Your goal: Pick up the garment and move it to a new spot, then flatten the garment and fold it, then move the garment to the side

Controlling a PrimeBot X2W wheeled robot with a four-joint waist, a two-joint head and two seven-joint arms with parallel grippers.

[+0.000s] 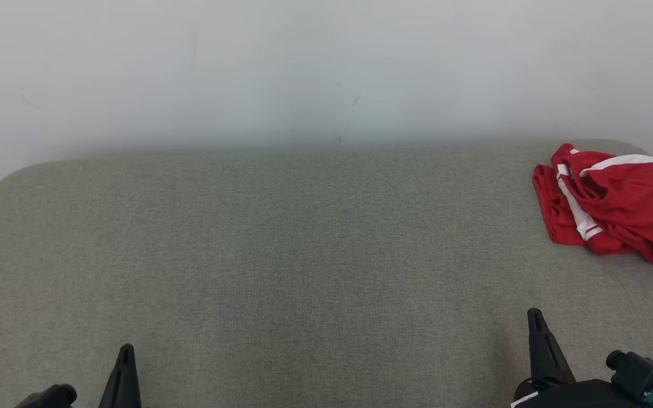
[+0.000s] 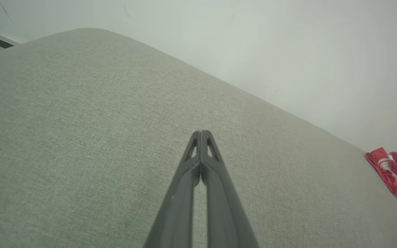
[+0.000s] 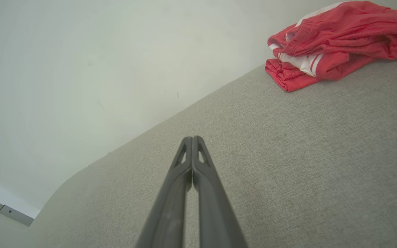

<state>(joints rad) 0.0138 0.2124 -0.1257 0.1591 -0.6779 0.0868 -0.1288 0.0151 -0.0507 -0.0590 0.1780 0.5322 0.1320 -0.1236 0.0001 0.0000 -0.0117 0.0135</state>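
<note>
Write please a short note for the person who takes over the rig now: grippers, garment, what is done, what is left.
Left gripper: shut, empty, over the near side of the grey surface.
Right gripper: shut, empty, the one closer to the garment.
Garment: red with white stripes, bunched at the far right corner; neither gripper touches it.
Done: nothing, as it looks.
Left: pick up, move, flatten, fold, set aside.

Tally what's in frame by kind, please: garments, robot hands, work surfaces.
Crumpled red garment with white stripes: 1
Dark two-fingered robot hands, left hand and right hand, both shut: 2
Grey fabric-covered surface: 1
Total: 4
</note>
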